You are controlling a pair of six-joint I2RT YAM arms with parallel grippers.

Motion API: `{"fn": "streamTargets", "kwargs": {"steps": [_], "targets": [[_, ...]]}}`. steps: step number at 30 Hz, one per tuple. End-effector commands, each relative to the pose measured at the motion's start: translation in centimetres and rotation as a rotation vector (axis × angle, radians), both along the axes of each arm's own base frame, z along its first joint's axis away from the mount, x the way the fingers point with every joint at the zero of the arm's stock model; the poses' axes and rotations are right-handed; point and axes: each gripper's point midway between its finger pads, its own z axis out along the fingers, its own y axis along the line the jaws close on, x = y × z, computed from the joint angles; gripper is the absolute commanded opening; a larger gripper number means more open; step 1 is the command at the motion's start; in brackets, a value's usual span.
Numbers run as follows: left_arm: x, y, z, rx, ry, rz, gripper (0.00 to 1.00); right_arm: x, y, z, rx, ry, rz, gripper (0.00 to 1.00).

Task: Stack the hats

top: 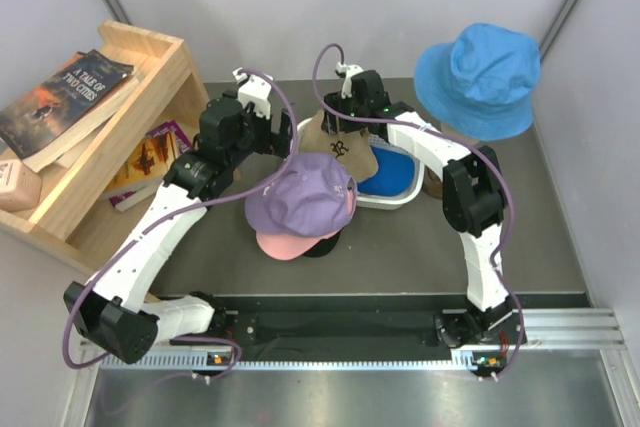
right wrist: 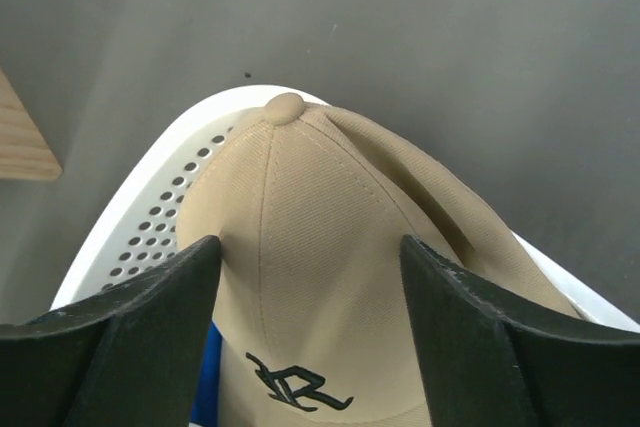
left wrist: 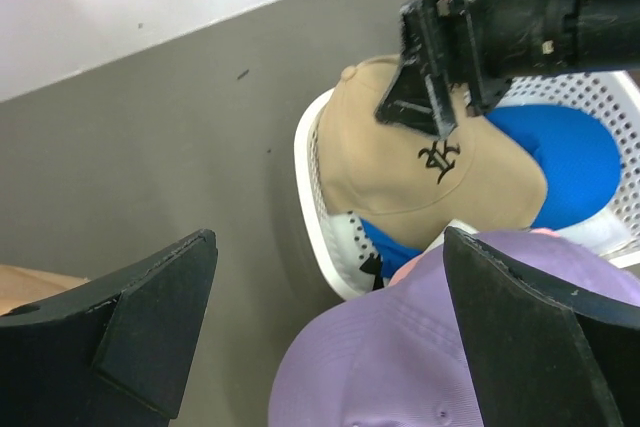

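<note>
Right gripper point(top: 345, 125) stood over the tan cap point(top: 345, 149), fingers spread to either side of the crown. In the right wrist view the pads point(right wrist: 130, 312) flanked the fabric, and whether they pressed it could not be told; no firm hold was visible. Left gripper point(top: 262, 117) hung wide open and empty beside the white basket point(top: 395, 199), near the stack.

Tan cap lay in the basket, resting on the blue cap point(top: 392, 172). Stack sat on the table just in front of the basket: lavender cap point(top: 300, 197) on top, pink cap point(top: 282, 244) beneath, a black cap point(top: 325, 244) showing at the bottom edge. A blue bucket hat point(top: 478, 77) sat on a stand at the far right, apart from the work.

Step in hand, as judged: seize the tan cap for the stack. Best done by closing across the crown near the top button, taking enough cloth that it would not slip; lifting straight up to clear the basket rim and leave the blue cap behind; then setting it crown over crown on the lavender, brims lined up.

Writing: black stitched emblem point(right wrist: 297, 384) on the tan cap's front, letters not legible. On the wooden shelf point(top: 150, 52) at left, a book point(top: 65, 92) titled "A Tale of Two Cities".
</note>
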Motion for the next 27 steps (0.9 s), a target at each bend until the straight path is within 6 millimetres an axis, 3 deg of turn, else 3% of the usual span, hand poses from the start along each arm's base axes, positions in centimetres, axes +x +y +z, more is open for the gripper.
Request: {"fn": "streamTargets", "kwargs": {"steps": [1, 2, 4, 7, 9, 16, 27], "targets": [[0.5, 0.2, 0.3, -0.012, -0.036, -0.003, 0.99, 0.1, -0.2, 0.5, 0.001, -0.024, 0.017, 0.6], [0.4, 0.2, 0.3, -0.012, -0.037, -0.005, 0.99, 0.1, 0.0, 0.5, -0.001, -0.026, 0.024, 0.48], [0.4, 0.3, 0.1, -0.013, -0.038, -0.002, 0.99, 0.2, 0.0, -0.2, -0.01, -0.014, 0.028, 0.37], [0.3, 0.5, 0.1, -0.016, -0.044, 0.0, 0.99, 0.3, 0.0, 0.7, -0.003, -0.032, 0.031, 0.08], [0.2, 0.5, 0.1, -0.018, -0.048, -0.002, 0.99, 0.4, 0.0, 1.6, 0.003, -0.052, 0.03, 0.0], [-0.3, 0.6, 0.1, -0.024, -0.057, -0.006, 0.99, -0.2, -2.0, 10.1, 0.027, -0.217, -0.025, 0.0], [-0.6, 0.7, 0.7, -0.035, -0.082, -0.013, 0.99, -2.3, -4.5, 14.6, 0.052, -0.318, -0.085, 0.0]]}}
